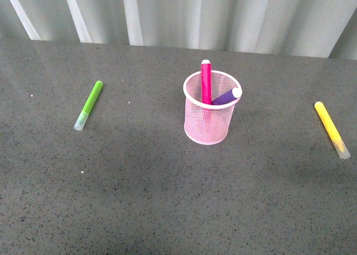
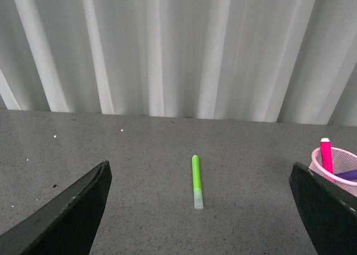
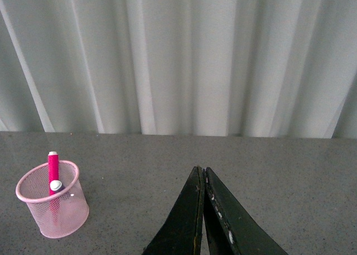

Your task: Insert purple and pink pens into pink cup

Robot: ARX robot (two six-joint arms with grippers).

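Both pens, pink pen [image 1: 206, 82] and purple pen [image 1: 226, 97], stand in the pink cup [image 1: 207, 118], so best keep the spread left end effector [image 2: 198, 210] and closed right end effector [image 3: 203, 210] clear of it, with the green pen [image 1: 89, 105] at nine o'clock untouched.

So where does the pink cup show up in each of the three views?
Front view: pink cup at centre.
Left wrist view: partly cut off at the right edge.
Right wrist view: lower left.
Shared landmark: the pink pen standing in it.

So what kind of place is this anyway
Probably a staged test bench rather than a real desk: a bare speckled grey tabletop, a plain white pleated curtain behind it, and only a pink mesh cup and a few pens.
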